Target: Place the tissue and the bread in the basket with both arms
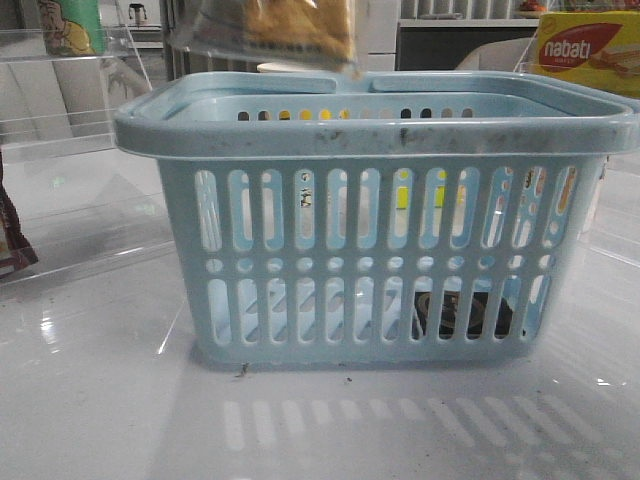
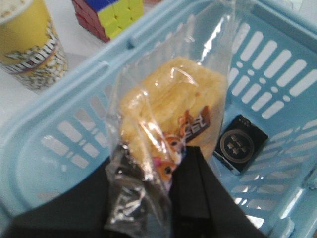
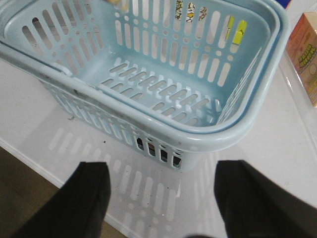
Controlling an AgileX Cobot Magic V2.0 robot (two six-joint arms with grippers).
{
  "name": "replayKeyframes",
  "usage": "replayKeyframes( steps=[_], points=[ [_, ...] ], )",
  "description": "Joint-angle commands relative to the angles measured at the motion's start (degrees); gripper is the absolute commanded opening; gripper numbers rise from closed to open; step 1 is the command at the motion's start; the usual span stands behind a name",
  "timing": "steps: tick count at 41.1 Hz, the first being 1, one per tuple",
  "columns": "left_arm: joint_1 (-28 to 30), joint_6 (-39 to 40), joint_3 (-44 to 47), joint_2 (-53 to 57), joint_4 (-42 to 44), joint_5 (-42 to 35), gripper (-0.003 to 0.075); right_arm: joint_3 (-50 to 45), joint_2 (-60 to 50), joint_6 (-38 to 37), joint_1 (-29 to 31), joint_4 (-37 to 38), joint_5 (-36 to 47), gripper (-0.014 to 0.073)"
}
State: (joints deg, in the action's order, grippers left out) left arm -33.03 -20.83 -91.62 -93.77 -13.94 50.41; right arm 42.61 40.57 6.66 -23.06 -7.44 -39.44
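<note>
The bread [image 2: 171, 119] is gripped by the tail of its clear wrapper in the left pincer [image 2: 163, 198] and hangs over the open basket [image 2: 44, 148], above the rim in the front view. The tissue [image 2: 241, 144] already lies flat on the basket floor, toward one corner. The right pincer [image 3: 161, 198] is spread wide and holds nothing, hovering over the table [image 3: 277, 148] just outside the basket. For a clean drop, the bread is best lowered below the rim before it is let go, over bare floor beside the tissue, so the slack wrapper is not caught on the folded handles.
</note>
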Motion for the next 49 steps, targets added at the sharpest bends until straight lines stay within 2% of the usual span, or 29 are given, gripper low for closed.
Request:
replayKeyframes(
  steps=[1, 12, 14, 21, 24, 36, 49],
  points=[
    [-1.6, 0.1, -1.3, -0.9, -1.6, -3.2, 0.0092, 1.6, -0.2, 0.4, 0.0, -0.1, 3.8, 0.0552],
    [-2.4, 0.1, -1.3, -7.8, -2.3, -2.9, 0.0106, 1.6, -0.2, 0.4, 0.0, -0.1, 3.8, 0.0552],
    [-2.4, 0.1, -1.3, -8.5, -2.4, -2.9, 0.0143, 1.6, -0.2, 0.4, 0.0, -0.1, 3.8, 0.0552],
    [-2.4, 0.1, -1.4, -8.5, -3.9, -2.9, 0.0374, 1.6, -0.2, 0.4, 0.0, -0.1, 3.8, 0.0552],
    [-2.4, 0.1, -1.4, -7.6, -3.9, -3.3, 0.0419, 1.6, -0.2, 0.4, 0.0, -0.1, 3.8, 0.0552],
    [-2.4, 0.1, -0.8, 3.5, -3.8, -2.1, 0.0415, 1.6, -0.2, 0.4, 0.0, -0.1, 3.8, 0.0552],
    [-2.4, -1.6, 13.4, 24.5, -3.6, -2.5, 0.0414, 1.6, -0.2, 0.4, 0.0, -0.1, 3.8, 0.0552]
  ],
)
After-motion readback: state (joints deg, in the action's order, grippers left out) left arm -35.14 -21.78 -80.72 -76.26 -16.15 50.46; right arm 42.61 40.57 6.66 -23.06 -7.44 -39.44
